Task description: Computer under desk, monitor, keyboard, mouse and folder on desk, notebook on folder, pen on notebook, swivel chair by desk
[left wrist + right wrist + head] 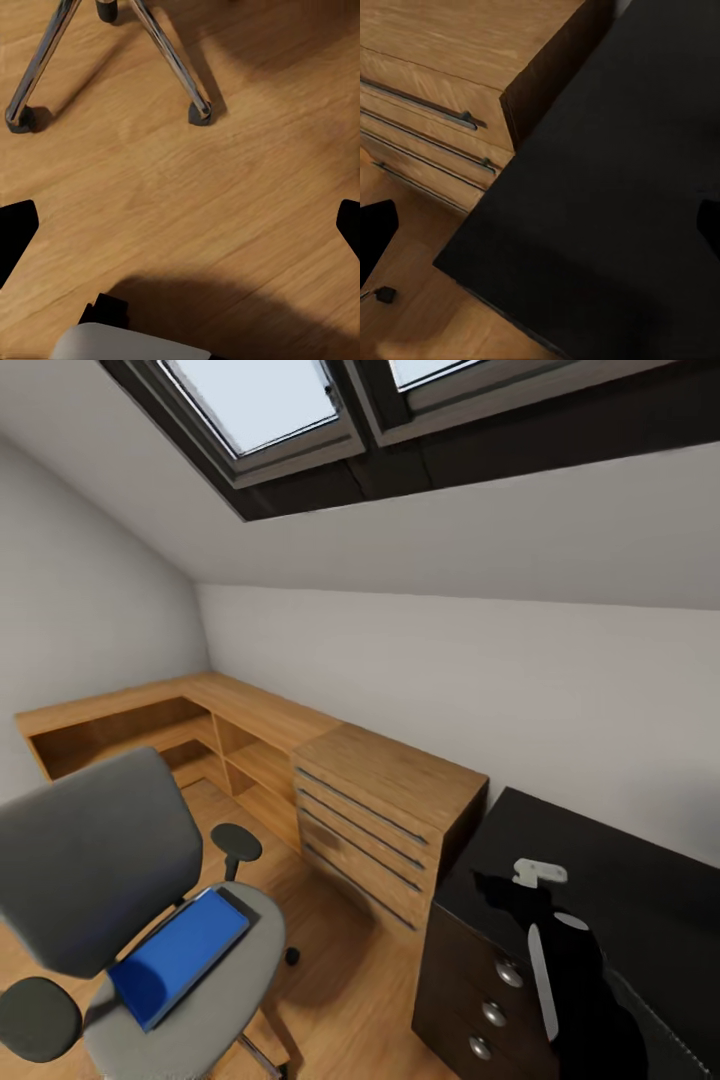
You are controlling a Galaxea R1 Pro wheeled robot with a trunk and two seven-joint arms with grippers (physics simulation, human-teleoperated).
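Folder [178, 957] on swivel chair [95, 860] seat, well apart from right tool [541, 874].

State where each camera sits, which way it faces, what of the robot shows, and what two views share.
Head view: high up, looking down at the swivel chair carrying the folder, the drawer chest and a black top; the right arm shows.
Left wrist view: faces the wooden floor and the chair's chrome legs; dark tool fingertips at the edges.
Right wrist view: faces down at the black top and chest; a fingertip shows.
Shared: head and right wrist views both show chest and black top.
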